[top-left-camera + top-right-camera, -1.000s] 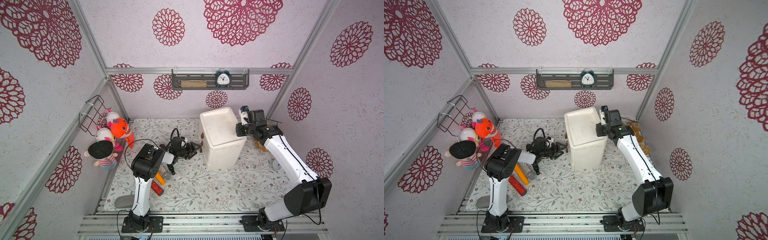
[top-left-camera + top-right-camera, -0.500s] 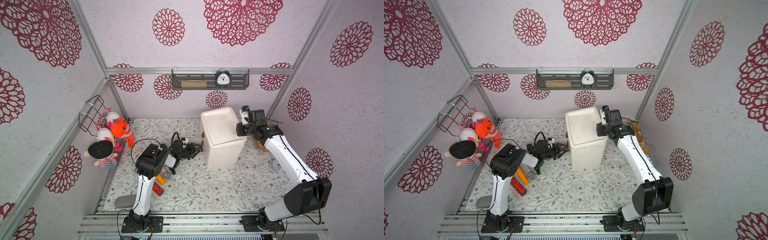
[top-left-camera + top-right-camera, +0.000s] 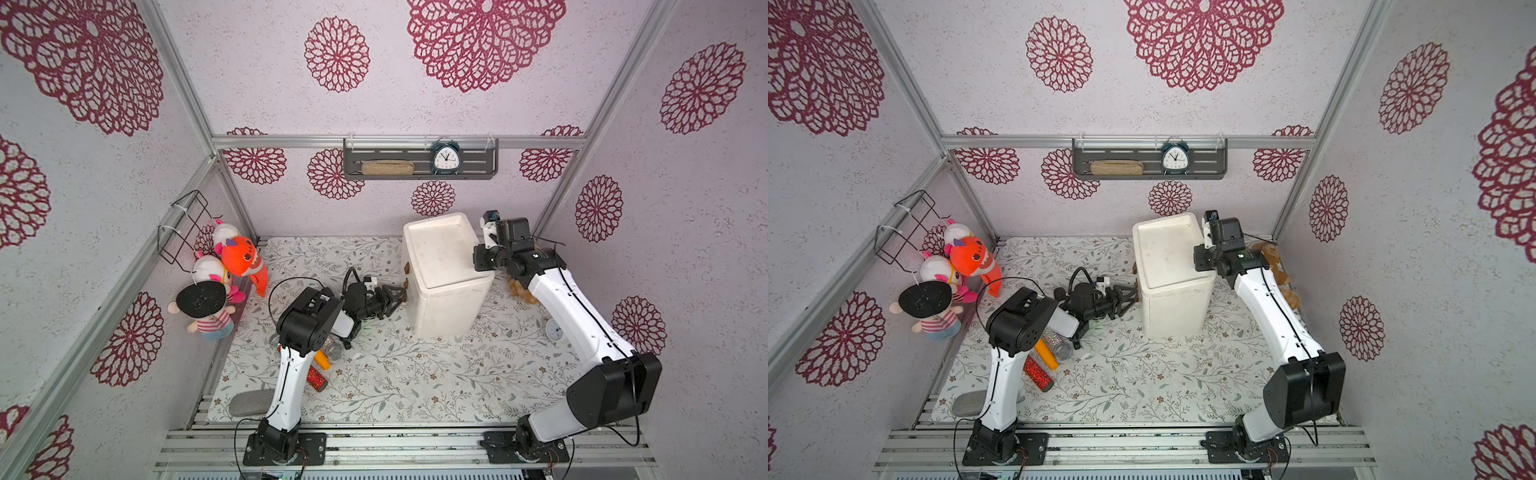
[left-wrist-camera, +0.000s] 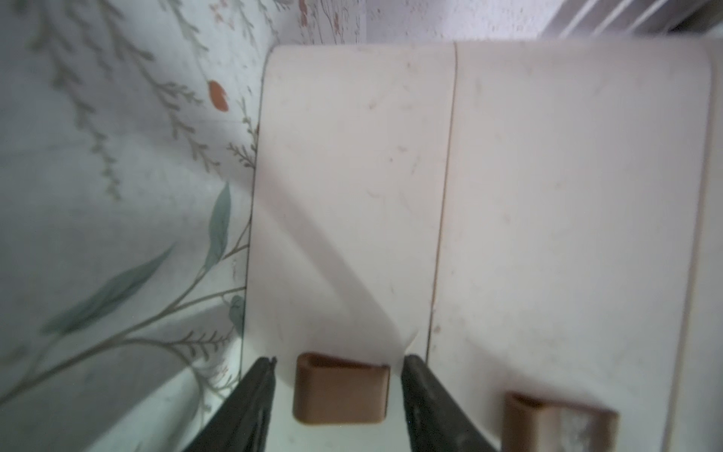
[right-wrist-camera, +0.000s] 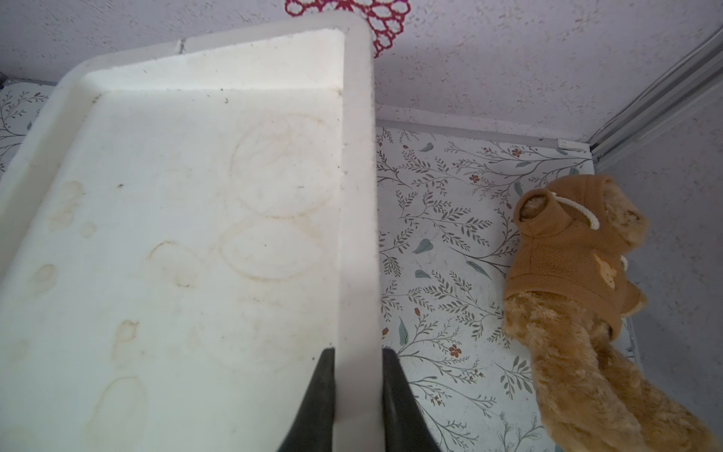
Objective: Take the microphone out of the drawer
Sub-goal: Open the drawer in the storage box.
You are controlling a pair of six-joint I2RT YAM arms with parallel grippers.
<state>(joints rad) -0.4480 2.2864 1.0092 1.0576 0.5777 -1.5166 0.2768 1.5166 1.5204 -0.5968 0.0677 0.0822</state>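
Top views, both alike: a tall white drawer cabinet (image 3: pixel 440 266) stands upright on a floral table (image 3: pixel 415 374), with all three of its drawers shut. The right gripper (image 5: pixel 358 371) is clamped on the raised rim of the cabinet's top, apparently to steady it. The left gripper (image 4: pixel 339 358) faces the cabinet front with its jaws apart. One finger sits on either side of the brown handle (image 4: pixel 340 389) of the lowest drawer (image 4: pixel 344 195) (the one nearest the table), and neither finger touches it.

What could go wrong, as a judgement: the handle is a small, smooth loop, so a weak or off-centre squeeze may slip off once the pull begins. If the drawer sticks, the pull could drag or tip the cabinet toward the left arm, should the right gripper's hold on the rim give. The second handle (image 4: pixel 559 422) sits close by, and a sideways drift could catch it instead.

The microphone cannot be seen. It is presumably inside one of the closed drawers, behind the front panel directly ahead of the left gripper, but which drawer cannot be told. A loose silver-headed microphone (image 3: pixel 334 352) lies on the table under the left arm, well apart from the jaws.
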